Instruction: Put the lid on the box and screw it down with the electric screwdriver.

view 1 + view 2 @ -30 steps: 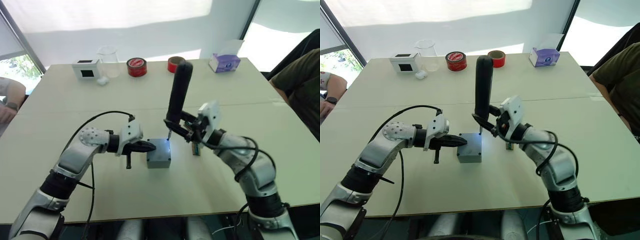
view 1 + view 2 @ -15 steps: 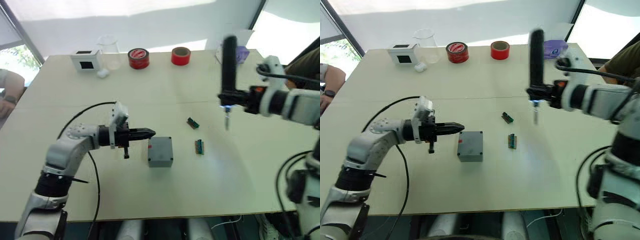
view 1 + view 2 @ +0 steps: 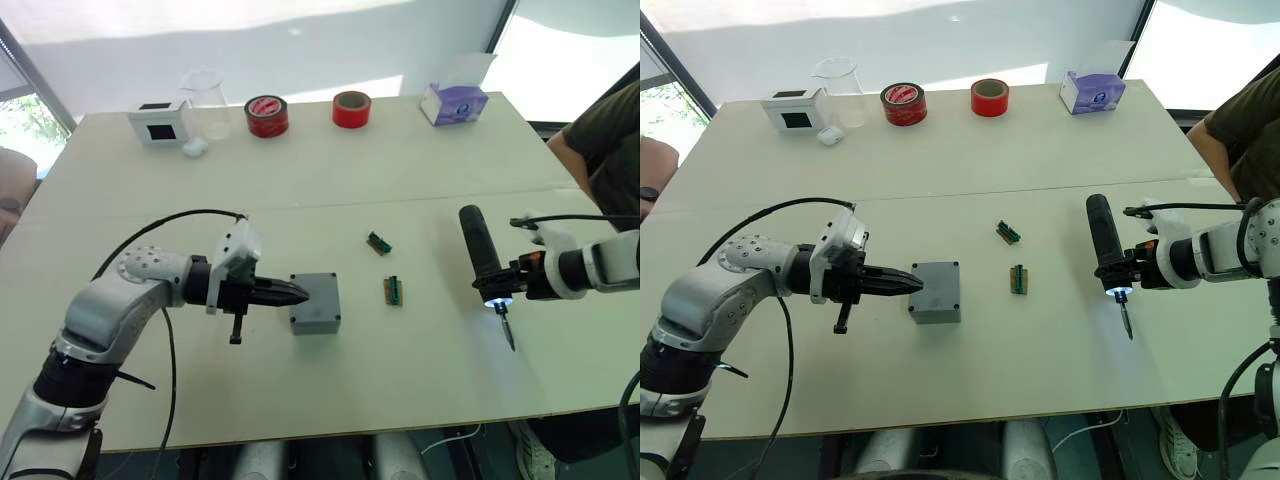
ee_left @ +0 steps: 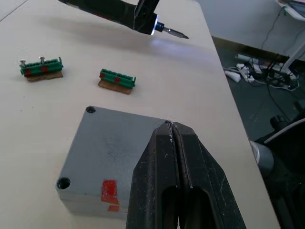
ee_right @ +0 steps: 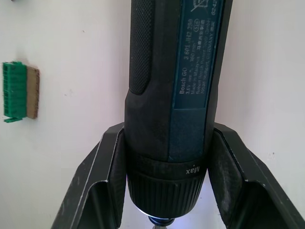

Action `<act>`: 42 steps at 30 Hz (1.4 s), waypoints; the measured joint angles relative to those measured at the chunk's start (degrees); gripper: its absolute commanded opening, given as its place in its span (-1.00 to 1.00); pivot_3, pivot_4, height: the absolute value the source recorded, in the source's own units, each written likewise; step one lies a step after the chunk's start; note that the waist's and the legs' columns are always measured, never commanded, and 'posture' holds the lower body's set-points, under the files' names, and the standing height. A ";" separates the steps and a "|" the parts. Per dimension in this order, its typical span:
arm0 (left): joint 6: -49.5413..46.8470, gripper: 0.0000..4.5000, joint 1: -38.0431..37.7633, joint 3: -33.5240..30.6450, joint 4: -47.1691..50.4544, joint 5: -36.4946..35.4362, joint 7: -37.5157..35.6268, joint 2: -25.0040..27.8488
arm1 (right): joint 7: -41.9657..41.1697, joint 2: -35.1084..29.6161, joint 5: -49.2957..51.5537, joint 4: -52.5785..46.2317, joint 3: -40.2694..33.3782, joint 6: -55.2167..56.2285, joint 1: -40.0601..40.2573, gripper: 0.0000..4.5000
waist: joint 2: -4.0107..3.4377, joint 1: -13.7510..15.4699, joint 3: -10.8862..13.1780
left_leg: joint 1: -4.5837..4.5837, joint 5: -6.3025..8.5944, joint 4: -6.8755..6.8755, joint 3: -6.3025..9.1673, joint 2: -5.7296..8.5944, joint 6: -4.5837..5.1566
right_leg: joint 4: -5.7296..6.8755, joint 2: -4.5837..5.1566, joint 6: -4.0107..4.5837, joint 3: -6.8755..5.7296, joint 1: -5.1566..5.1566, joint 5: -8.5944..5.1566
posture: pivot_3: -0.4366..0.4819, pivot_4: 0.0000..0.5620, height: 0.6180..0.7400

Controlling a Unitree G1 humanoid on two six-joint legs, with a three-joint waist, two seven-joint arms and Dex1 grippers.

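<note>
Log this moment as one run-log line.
left gripper: shut, tips at box | lid: on box | right gripper: holding electric screwdriver, off to the right, light on, bit toward table

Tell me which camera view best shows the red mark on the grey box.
The left wrist view: the red mark sits large on the box, beside the shut left tool. In the eye views the box is small and no mark can be made out.

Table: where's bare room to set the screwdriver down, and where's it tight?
Free: the wide band of table between the back row (tape rolls, tissue box) and the box; also the near strip between the box and the electric screwdriver. Crowded: around the box, with the shut left gripper above it and two green terminal blocks beside it.
</note>
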State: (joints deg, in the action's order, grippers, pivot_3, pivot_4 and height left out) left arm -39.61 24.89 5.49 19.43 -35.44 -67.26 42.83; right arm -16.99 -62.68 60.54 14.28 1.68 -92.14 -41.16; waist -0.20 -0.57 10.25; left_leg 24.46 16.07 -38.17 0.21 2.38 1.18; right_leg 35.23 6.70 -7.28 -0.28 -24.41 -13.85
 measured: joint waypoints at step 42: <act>13.02 -1.00 -0.76 6.03 -15.55 18.09 4.87 -3.11 | -27.31 15.76 -26.74 -47.88 18.21 35.90 16.44 0.98 | 0.24 1.32 0.02 | -0.01 -0.01 -0.88 0.14 0.04 -0.03 | 0.71 -0.01 -0.16 0.00 0.13 0.09 | -0.05 -0.47 1.00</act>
State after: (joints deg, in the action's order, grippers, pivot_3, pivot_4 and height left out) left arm -26.59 24.13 11.52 3.88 -17.35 -62.40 39.72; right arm -44.30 -46.92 33.81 -33.60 19.88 -56.24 -24.72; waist 0.04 0.75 10.27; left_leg 24.45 16.06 -39.05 0.35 2.43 1.15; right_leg 35.94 6.69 -7.43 -0.28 -24.28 -13.76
